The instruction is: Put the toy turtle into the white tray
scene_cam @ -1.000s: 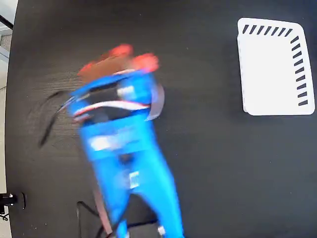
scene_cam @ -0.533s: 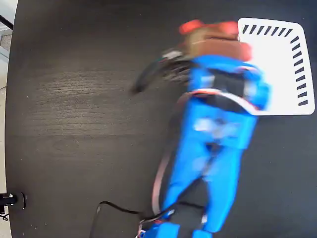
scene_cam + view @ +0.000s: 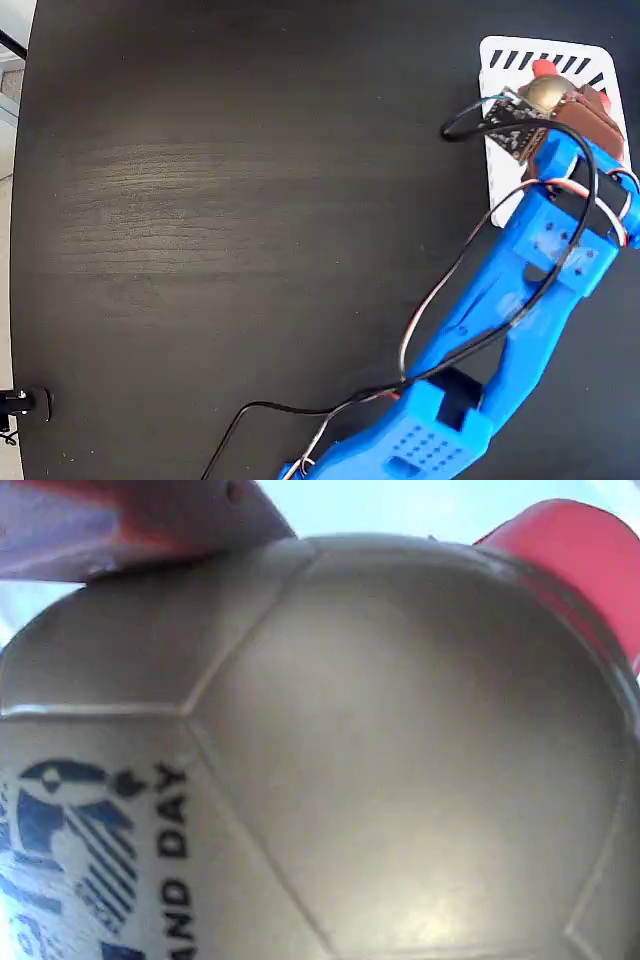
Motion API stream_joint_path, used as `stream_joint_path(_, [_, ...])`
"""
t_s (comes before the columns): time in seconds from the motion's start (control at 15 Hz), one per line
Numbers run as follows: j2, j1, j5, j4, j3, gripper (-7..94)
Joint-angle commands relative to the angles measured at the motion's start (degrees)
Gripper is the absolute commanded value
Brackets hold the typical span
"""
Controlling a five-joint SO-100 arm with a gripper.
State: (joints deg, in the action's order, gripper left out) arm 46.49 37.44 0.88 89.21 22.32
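Gripper (image 3: 552, 100) at the end of the blue arm (image 3: 520, 300) sits over the upper part of the white tray (image 3: 497, 190) in the fixed view, and its jaws appear closed around the toy turtle (image 3: 545, 92), whose gold-silver dome shows just at the fingers' tip with a red-pink foot or head poking out on its upper side. The wrist view supports that reading: the shell (image 3: 380, 740) fills nearly the whole picture, pressed right up to the camera, with a printed sticker (image 3: 90, 850) at the lower left and red-pink parts at the top left and top right edges, so the turtle lies in the grasp itself rather than apart from it. The fingers themselves are not clearly separable in either view, so the grip is judged from how the toy hangs with the arm. As for progress, pick-up and carry look done, since the turtle is already above the tray's white surface near the slotted top edge. Whether it touches the tray floor or hangs above it cannot be told from overhead. What seems left is lowering if needed, opening the jaws, and drawing the arm back across the dark table (image 3: 220, 200), with its loose black cable (image 3: 470, 115) clear of the toy.
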Motion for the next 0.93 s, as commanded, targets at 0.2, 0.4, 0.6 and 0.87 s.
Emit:
stream_joint_path(0.2, [-4.4, 1.1, -3.4, -0.4, -11.5, 0])
stream_joint_path(0.4, [-9.7, 1.7, -4.0, -2.5, -16.3, 0])
stream_joint_path(0.6, [-11.8, 3.0, -3.8, -2.5, -17.8, 0])
stream_joint_path(0.87, [-13.6, 3.3, -2.5, -2.4, -17.8, 3])
